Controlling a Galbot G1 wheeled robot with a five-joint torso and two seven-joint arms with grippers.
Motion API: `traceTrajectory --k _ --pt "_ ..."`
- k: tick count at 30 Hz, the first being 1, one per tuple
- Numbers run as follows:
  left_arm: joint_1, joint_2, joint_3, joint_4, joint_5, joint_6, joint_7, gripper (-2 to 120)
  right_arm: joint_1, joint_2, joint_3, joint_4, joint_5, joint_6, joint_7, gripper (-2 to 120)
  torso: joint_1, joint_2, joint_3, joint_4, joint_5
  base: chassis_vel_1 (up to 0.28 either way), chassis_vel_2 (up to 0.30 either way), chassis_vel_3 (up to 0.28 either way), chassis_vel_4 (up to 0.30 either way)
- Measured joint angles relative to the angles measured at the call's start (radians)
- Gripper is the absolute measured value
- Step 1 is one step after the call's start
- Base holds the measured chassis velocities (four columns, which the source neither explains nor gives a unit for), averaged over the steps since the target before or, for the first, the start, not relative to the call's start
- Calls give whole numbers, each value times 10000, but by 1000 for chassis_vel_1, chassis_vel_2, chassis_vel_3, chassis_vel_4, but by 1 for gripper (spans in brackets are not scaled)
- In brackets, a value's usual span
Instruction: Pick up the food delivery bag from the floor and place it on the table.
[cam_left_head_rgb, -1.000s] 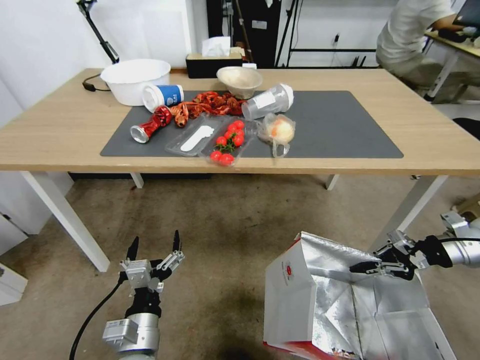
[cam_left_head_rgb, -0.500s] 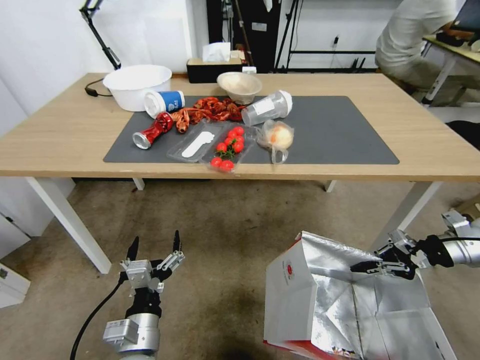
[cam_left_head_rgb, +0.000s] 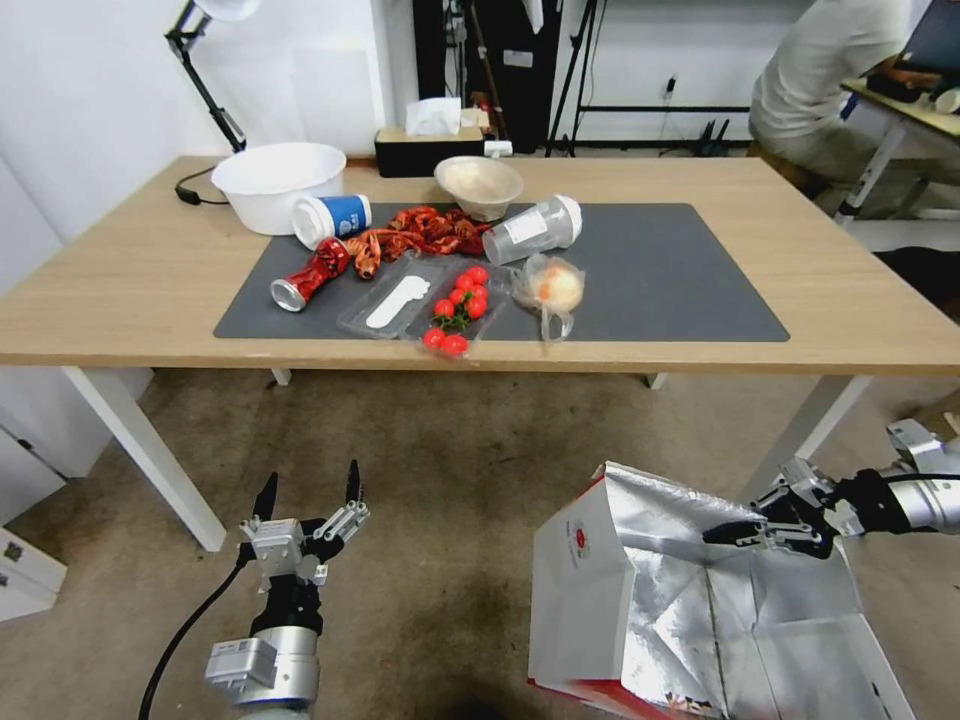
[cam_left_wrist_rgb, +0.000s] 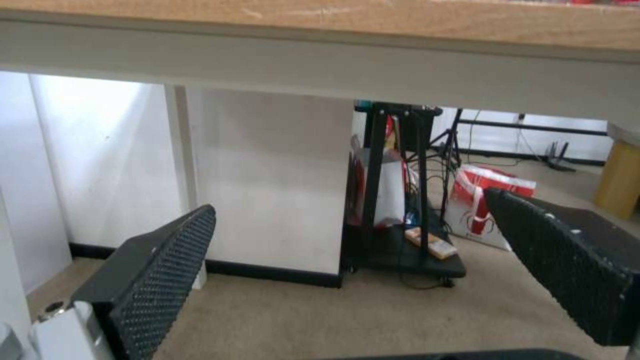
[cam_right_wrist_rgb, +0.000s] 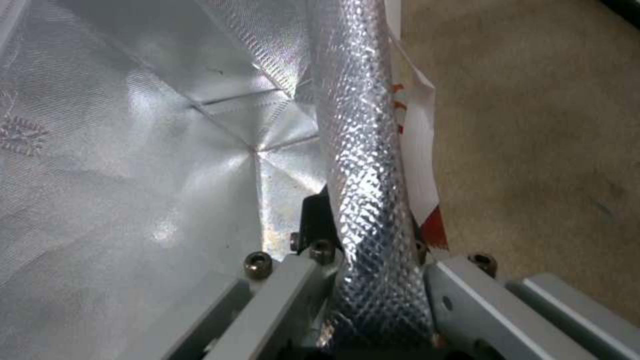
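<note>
The food delivery bag (cam_left_head_rgb: 610, 590), white outside with a small red logo and silver foil inside, stands open at the lower right over the floor (cam_left_head_rgb: 450, 480). My right gripper (cam_left_head_rgb: 722, 534) is shut on the bag's far rim, reaching in from the right. In the right wrist view the foil rim (cam_right_wrist_rgb: 363, 165) runs between the jaws, with the foil lining beside it. My left gripper (cam_left_head_rgb: 308, 492) hangs open above the floor at the lower left, its fingers (cam_left_wrist_rgb: 160, 270) wide apart with nothing between them. The light-wood table (cam_left_head_rgb: 130, 290) with a dark grey mat (cam_left_head_rgb: 680, 270) stands ahead.
On the mat lie a tray of tomatoes (cam_left_head_rgb: 455, 305), crayfish (cam_left_head_rgb: 420, 228), a red can (cam_left_head_rgb: 305, 278), cups, a small knotted plastic bag (cam_left_head_rgb: 550, 288) and bowls (cam_left_head_rgb: 278, 182). White table legs (cam_left_head_rgb: 150, 460) stand left and right. A seated person is at the back right.
The whole head view has shifted downward, so the table shows lower. Both grippers and the bag keep their places in the picture.
</note>
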Motion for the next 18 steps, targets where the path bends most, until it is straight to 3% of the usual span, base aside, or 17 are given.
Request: traceTrajectory --k 18 --pt "10 15 -44 -52 -29 8 -30 100 88 -22 -15 42 15 -36 1 0 307 751 444 0 -1 0 0 0 0"
